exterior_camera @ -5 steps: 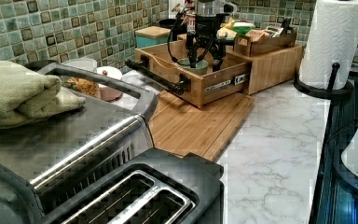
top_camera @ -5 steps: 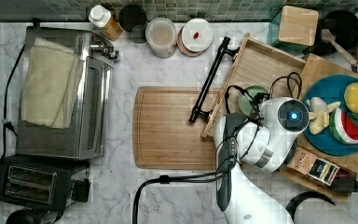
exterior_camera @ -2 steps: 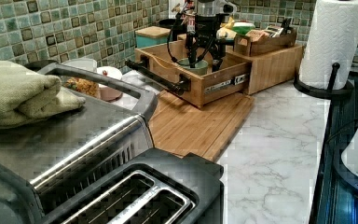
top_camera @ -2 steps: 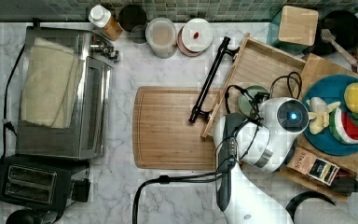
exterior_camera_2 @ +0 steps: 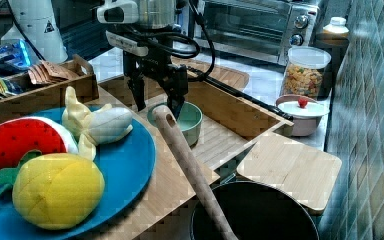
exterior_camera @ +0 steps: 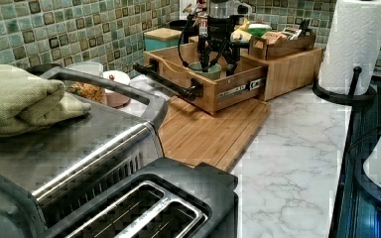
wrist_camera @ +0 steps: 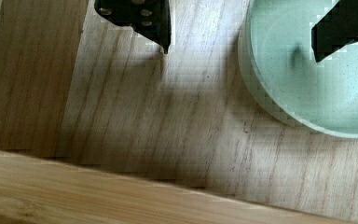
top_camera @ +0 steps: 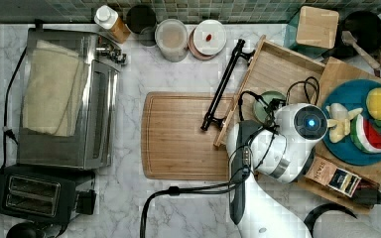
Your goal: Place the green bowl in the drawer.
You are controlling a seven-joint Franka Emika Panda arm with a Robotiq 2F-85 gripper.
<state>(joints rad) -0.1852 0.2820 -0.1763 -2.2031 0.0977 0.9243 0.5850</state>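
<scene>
The pale green bowl (top_camera: 264,100) (exterior_camera_2: 188,123) (exterior_camera: 206,70) rests upright on the floor of the open light-wood drawer (top_camera: 281,65) (exterior_camera_2: 229,136) (exterior_camera: 234,89), near the middle. My gripper (exterior_camera_2: 158,108) (exterior_camera: 218,62) (wrist_camera: 239,46) hangs open just above it. One finger stands over the bowl's inside and the other over the bare drawer floor beside the rim. In the wrist view the bowl (wrist_camera: 317,93) lies on the wood grain of the drawer (wrist_camera: 168,121), with nothing held between the fingers. The drawer's black bar handle (top_camera: 223,85) faces the cutting board.
A grooved cutting board (top_camera: 183,136) lies in front of the drawer. A blue plate of toy fruit (top_camera: 359,124) sits on the cabinet top beside my wrist. A wooden spoon handle (exterior_camera_2: 190,165) rises from a black pan (exterior_camera_2: 255,212). A toaster oven (top_camera: 69,99) and jars (top_camera: 172,38) stand further off.
</scene>
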